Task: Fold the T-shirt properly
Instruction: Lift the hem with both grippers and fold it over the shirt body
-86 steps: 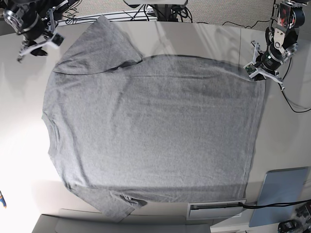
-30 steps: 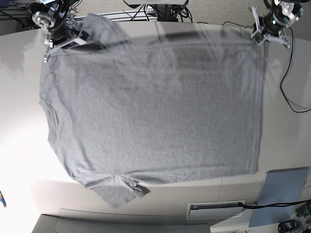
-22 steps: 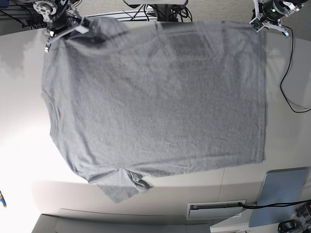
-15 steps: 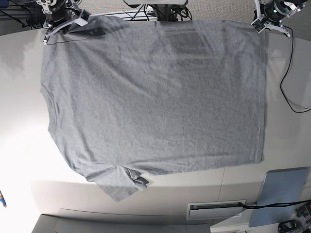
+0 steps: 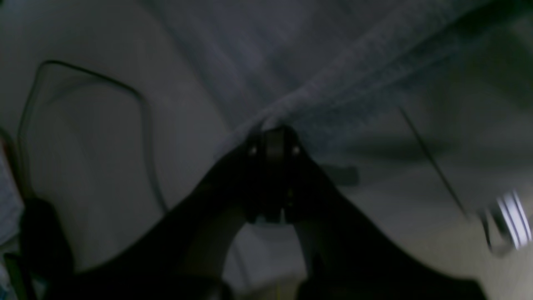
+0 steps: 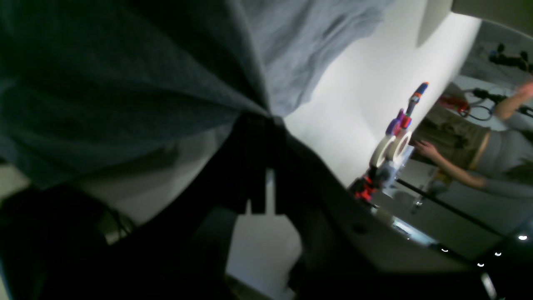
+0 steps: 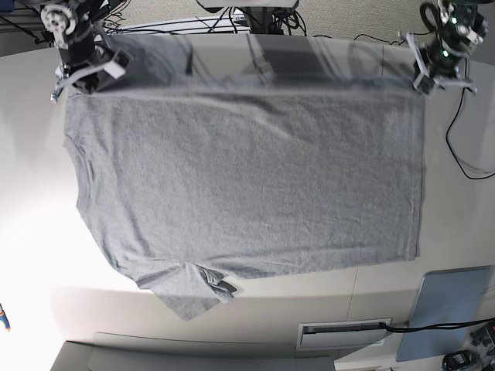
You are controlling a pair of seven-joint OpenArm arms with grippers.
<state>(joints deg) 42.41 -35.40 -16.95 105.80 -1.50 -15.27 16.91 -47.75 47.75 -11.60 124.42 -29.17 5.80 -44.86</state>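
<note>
white table (image 7: 31,232) | T-shirt (image 7: 247,185) spread flat | both arms' fingers clamped on its far edge

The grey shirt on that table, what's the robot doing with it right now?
Both arms are handling the T-shirt, which lies spread across the table. The right gripper is shut on the shoulder corner and the left gripper is shut on the hem corner, holding the far edge lifted. The near sleeve lies bunched at the near edge. A blue-grey panel sits untouched near the left arm's side. No finished fold shows yet.
</note>
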